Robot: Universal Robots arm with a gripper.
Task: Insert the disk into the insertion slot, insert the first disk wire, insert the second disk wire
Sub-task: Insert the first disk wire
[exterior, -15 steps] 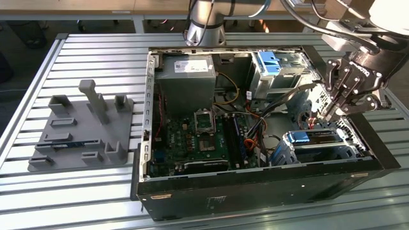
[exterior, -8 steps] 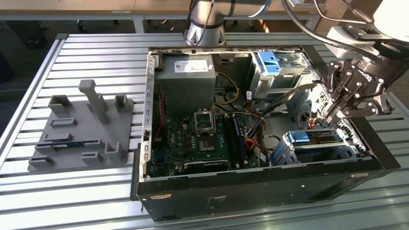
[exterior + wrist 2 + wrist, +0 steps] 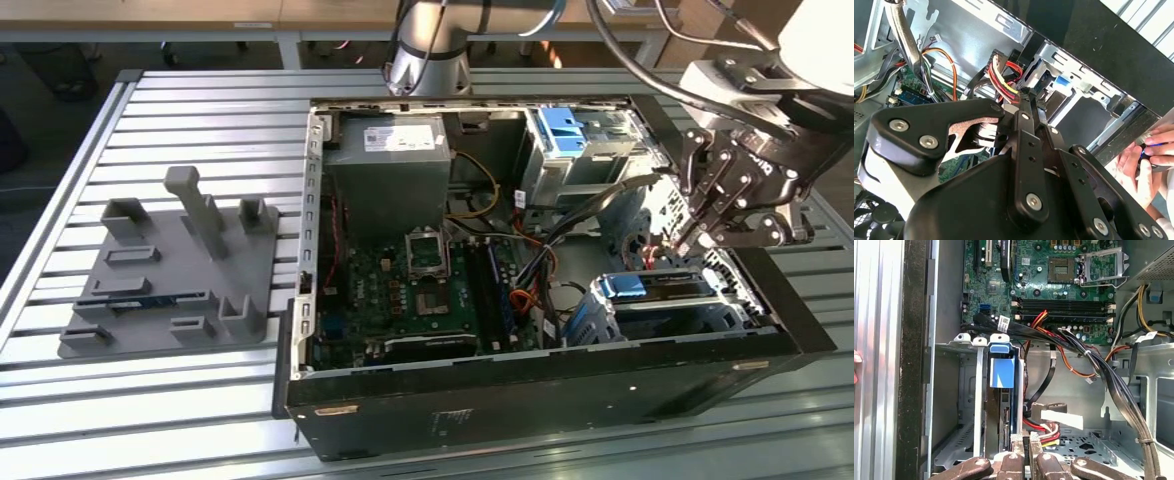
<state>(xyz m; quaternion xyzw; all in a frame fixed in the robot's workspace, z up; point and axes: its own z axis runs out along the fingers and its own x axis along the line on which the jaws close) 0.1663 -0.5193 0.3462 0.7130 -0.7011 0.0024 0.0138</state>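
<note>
At the disk's [image 3: 1003, 371] connector end, with the disk already seated in the slot [image 3: 954, 346], the gripper [image 3: 1026, 439] is pinched shut on a wire [image 3: 1050, 431] (red-yellow leads). Align its plug square to the socket — press straight, no side load.

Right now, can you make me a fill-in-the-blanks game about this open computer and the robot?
The disk has a light-____ plastic frame.
The disk sits ____ the silver insertion slot.
The wires next to the gripper are red, black and ____.
The grey stand lies at the exterior view's ____ of the computer case.
Missing words: blue; inside; yellow; left.
</note>
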